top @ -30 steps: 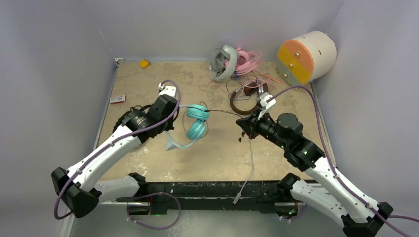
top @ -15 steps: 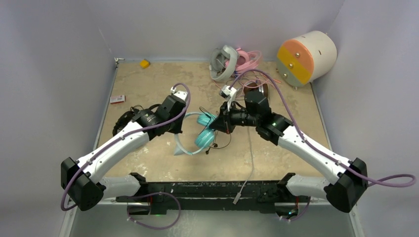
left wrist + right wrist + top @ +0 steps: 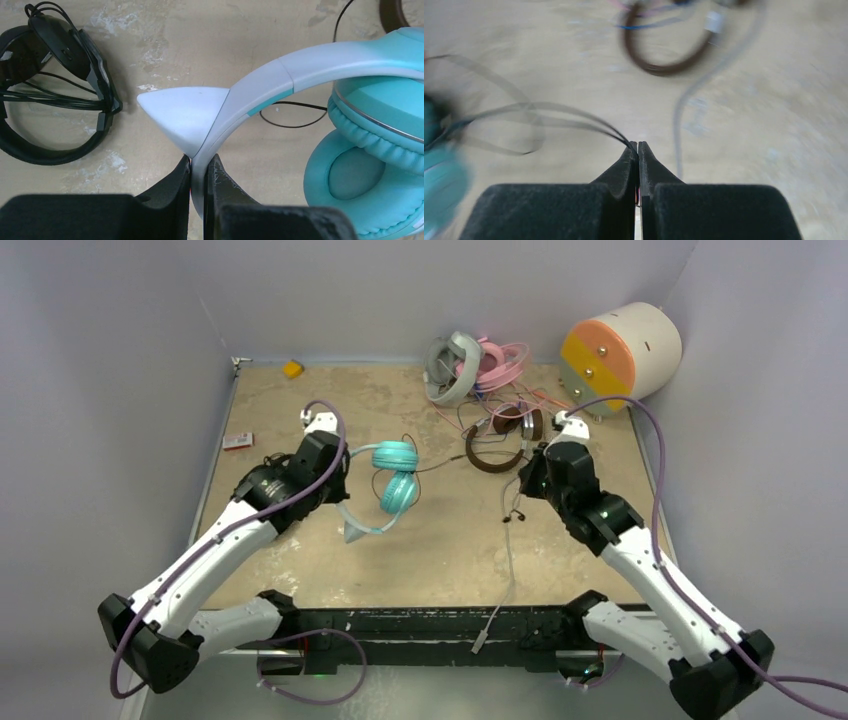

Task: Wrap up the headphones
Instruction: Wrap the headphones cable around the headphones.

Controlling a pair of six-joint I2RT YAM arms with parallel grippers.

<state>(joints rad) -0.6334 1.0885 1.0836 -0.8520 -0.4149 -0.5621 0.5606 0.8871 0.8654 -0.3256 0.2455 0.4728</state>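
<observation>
Top external view: the teal-and-white headphones [image 3: 392, 478] sit left of the middle of the desk [image 3: 450, 550], their two ear cups close together and the pale headband curving down toward the near edge. The left arm [image 3: 270, 495] reaches in from the left, and its jaws meet that headband.

In the left wrist view the left jaws are nearly shut, pinching the white part of the headband between them just below a white pointed ear [image 3: 185, 112]. The teal cups [image 3: 360, 165] hang to the right. Whether they rest on the desk cannot be told. A black pair of headphones [image 3: 50, 100] lies on the desk to the left, with its cord bundled across it.

The right arm [image 3: 600, 520] stands right of centre. The right wrist view is blurred, but its jaws are plainly closed tight, with a thin black cable [image 3: 611, 135] caught at their tips. The cable runs off to the left toward a teal blur at the edge of the frame.

A brown-and-silver pair [image 3: 495, 445] lies just behind the right arm's jaws, among tangled thin wires. Grey-white [image 3: 450, 370] and pink [image 3: 500, 362] pairs are heaped at the back edge. A big cream cylinder [image 3: 620, 355] with an orange-and-yellow face sits in the far right corner. A loose grey cord [image 3: 510, 560] trails toward the near edge.
</observation>
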